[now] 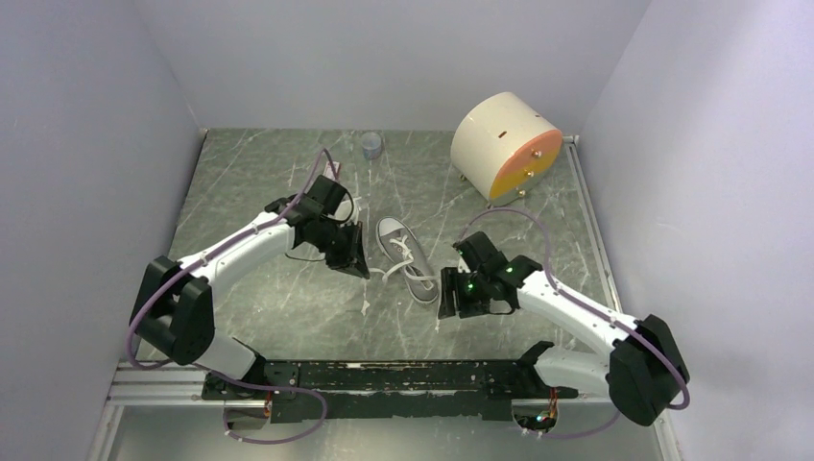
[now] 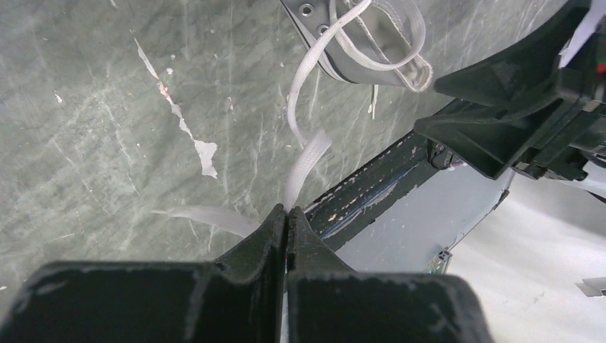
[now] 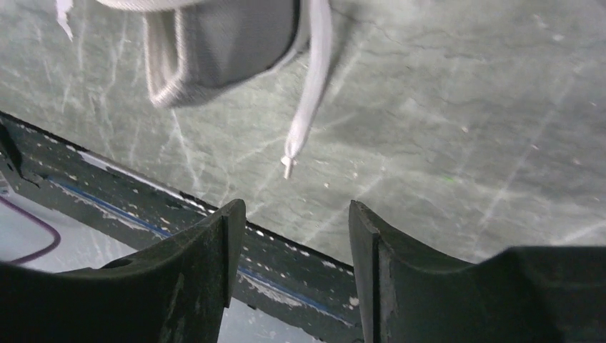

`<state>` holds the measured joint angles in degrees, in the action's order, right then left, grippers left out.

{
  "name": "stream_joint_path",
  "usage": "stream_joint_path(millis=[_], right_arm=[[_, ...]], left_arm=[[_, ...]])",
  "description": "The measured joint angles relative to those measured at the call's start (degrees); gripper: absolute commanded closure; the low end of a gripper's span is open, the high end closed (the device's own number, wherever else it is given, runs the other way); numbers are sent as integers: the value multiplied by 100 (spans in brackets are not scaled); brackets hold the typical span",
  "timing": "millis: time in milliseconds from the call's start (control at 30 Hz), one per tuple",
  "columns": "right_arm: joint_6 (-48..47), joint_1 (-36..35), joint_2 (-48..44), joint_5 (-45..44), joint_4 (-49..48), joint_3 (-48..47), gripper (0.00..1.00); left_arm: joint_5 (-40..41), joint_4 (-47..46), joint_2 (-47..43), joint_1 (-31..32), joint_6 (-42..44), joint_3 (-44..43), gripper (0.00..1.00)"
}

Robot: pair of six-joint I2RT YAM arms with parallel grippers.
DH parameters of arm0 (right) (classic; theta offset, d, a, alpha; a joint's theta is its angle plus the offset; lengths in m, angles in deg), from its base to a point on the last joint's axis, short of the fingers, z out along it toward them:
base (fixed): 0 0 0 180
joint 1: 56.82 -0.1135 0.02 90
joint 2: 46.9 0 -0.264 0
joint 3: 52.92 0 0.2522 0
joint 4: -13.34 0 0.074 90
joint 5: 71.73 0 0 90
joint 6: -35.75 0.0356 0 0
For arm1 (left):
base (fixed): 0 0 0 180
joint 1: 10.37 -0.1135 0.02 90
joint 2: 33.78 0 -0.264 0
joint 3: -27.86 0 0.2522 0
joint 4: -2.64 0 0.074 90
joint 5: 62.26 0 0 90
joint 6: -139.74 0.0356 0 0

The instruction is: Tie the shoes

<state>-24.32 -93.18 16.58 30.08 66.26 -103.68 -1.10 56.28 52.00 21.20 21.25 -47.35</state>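
Centrally, the grey sneaker lies on the marbled table, between the two grippers and close to both. One white lace runs from its eyelets into the left gripper, whose fingers are pinched closed on it. The other lace trails free, its tip just ahead of the right gripper, which is spread wide and empty. That gripper should probably advance low and close just behind the tip, while the left keeps gentle tension so the sneaker isn't dragged.

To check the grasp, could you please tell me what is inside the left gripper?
A flat white lace is pinched in the left gripper; it runs to the sneaker. The clamped stretch is hidden.
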Motion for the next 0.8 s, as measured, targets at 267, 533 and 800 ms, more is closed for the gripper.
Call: stream_joint_path(millis=[267, 533, 800], right_arm=[[841, -903, 518, -920, -739, 28, 46], [1357, -1196, 776, -1928, -1117, 417, 55], [1408, -1443, 761, -2328, -1541, 531, 52]], left_arm=[[-11, 13, -105, 0, 66, 98, 95], [-66, -13, -234, 0, 24, 133, 95], [-66, 44, -243, 0, 85, 107, 95]])
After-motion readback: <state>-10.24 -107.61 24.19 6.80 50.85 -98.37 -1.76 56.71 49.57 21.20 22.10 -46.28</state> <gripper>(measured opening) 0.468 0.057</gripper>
